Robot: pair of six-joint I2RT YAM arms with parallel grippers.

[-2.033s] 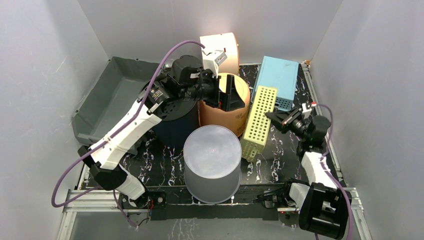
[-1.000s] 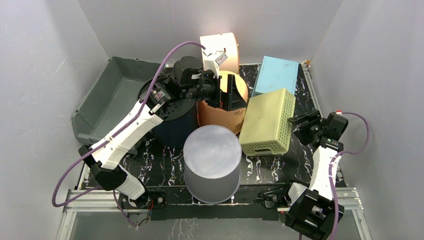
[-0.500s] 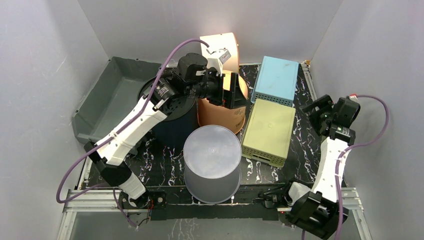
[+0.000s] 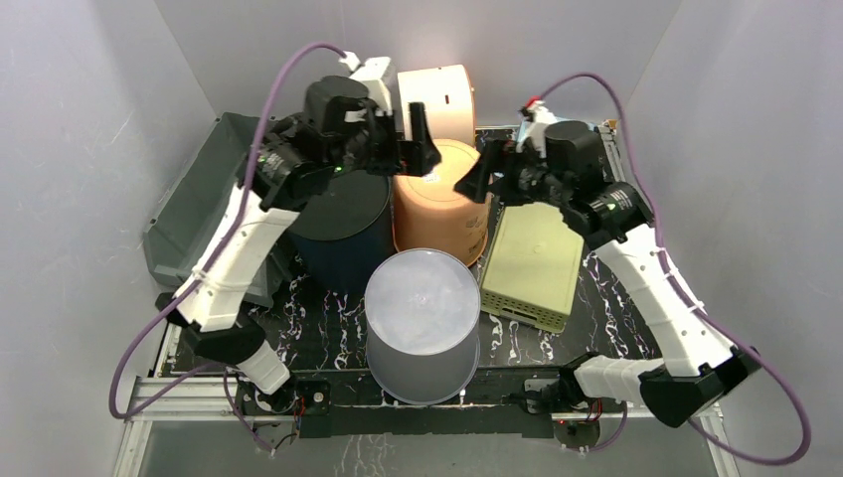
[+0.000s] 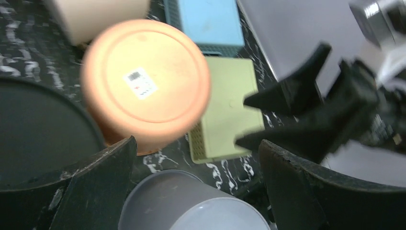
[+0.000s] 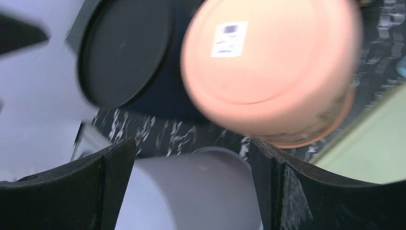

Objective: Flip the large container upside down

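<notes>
Left wrist view shows my left gripper (image 5: 197, 143) spread wide with nothing between its fingers. It hangs in the air above the orange container (image 5: 146, 84), whose flat base faces up at me with a barcode sticker (image 5: 140, 82) on it. My right gripper (image 4: 479, 167) is also wide and empty, poised across from the left one over the container's right side, and neither touches it. From above, the orange container stands mouth down on the black marbled table (image 4: 596, 298). The dark bucket (image 4: 343, 209) is close on its left, the grey bucket (image 4: 422, 303) just in front, the yellow-green basket (image 4: 534, 260) to its right and a peach-coloured container (image 4: 442, 89) behind. I take the orange one to be the large container meant, since both my grippers hover by it. On that reading the turning is done: base up, rim down, let go. What I judge remains is to draw both arms up and back without clipping the base or nudging its close neighbours. Whether the rim sits flat I cannot tell, because the grey bucket hides its lower edge.
</notes>
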